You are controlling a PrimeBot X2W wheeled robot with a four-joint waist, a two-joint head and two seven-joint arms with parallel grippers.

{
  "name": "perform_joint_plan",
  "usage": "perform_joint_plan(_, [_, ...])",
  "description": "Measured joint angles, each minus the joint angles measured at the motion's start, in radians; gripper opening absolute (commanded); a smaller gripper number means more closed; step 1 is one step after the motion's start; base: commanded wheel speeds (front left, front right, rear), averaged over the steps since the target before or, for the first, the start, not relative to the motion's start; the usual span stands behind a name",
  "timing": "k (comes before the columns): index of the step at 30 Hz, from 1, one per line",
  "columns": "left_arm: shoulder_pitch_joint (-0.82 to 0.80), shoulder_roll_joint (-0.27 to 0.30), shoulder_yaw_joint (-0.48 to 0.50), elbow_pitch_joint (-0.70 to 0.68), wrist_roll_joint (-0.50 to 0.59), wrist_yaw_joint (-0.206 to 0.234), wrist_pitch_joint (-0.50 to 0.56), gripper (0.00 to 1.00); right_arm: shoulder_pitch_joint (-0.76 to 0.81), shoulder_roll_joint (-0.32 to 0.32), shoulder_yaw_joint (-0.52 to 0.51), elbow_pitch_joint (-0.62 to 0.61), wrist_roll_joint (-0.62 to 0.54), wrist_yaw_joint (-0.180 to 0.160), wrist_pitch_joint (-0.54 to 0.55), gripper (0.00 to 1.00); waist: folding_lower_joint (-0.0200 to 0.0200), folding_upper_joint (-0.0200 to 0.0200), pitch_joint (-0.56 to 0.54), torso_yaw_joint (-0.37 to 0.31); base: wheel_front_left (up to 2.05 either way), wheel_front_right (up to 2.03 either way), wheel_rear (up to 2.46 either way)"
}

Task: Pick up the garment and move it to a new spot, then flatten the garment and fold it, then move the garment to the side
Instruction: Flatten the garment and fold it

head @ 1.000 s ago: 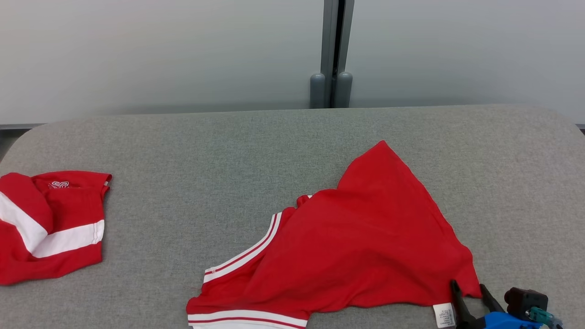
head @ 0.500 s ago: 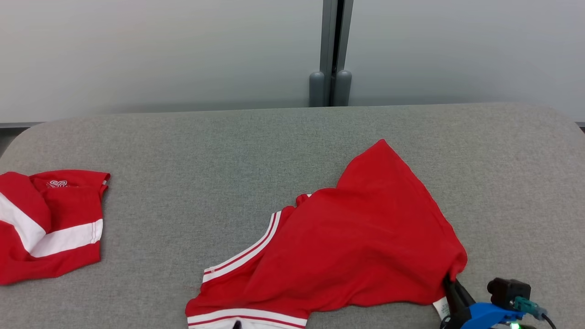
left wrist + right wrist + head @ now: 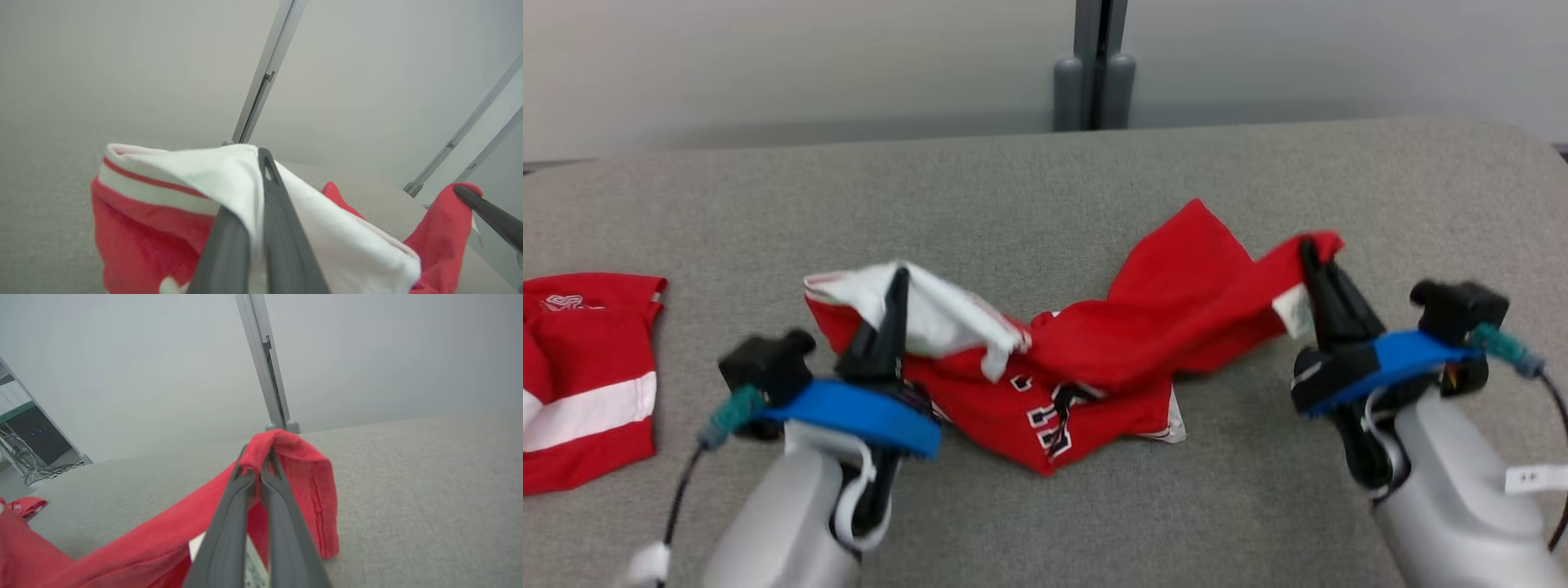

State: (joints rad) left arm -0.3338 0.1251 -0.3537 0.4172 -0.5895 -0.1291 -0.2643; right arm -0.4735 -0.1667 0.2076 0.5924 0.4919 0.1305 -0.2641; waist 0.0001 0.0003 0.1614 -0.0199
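Observation:
The garment is a red jersey with white trim and dark lettering, hanging between my two grippers above the grey table. My left gripper is shut on its white-striped hem, lifted clear of the surface. Over at the right, my right gripper is shut on a red corner by the white label; that corner drapes over its fingertips. The jersey's middle sags down onto the table.
A second red and white garment lies at the table's left edge. Behind the table stands a pale wall with a grey post. Bare grey cloth stretches toward the far edge and to the right of my right arm.
Both grippers have shut on the garment and lifted its near corners up and forward, bunching it. The head camera has tilted, so the whole scene sits higher in view.

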Motion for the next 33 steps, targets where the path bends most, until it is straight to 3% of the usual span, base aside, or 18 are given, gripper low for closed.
perform_joint_plan(5, [-0.305, 0.049, -0.018, 0.073, -0.068, 0.000, 0.008, 0.00, -0.291, -0.047, 0.035, 0.030, 0.053, 0.000, 0.000, 0.00, 0.0003, 0.0002, 0.096, -0.027, 0.00, 0.00, 0.00])
perform_joint_plan(11, [-0.672, 0.102, -0.012, 0.202, -0.136, 0.000, 0.022, 0.00, -0.640, -0.086, 0.066, 0.163, 0.102, 0.000, 0.013, 0.00, 0.0003, 0.0002, 0.191, -0.036, 0.00, 0.00, 0.00])
perform_joint_plan(20, [-1.110, 0.095, -0.070, 0.350, -0.169, 0.000, 0.021, 0.00, -1.042, -0.134, 0.090, 0.348, 0.114, 0.000, 0.025, 0.00, 0.0001, 0.0000, 0.273, -0.028, 0.00, 0.00, 0.00])
perform_joint_plan(27, [-1.181, 0.088, -0.119, 0.388, -0.218, 0.000, 0.006, 0.00, -1.103, -0.137, 0.141, 0.403, 0.141, 0.000, 0.009, 0.00, -0.0001, -0.0002, 0.276, -0.019, 0.00, 0.00, 0.00])
perform_joint_plan(33, [-1.031, 0.092, -0.132, 0.382, -0.260, 0.000, 0.003, 0.00, -0.955, -0.119, 0.204, 0.417, 0.190, 0.000, 0.004, 0.00, -0.0001, -0.0002, 0.266, -0.017, 0.00, 0.00, 0.00])
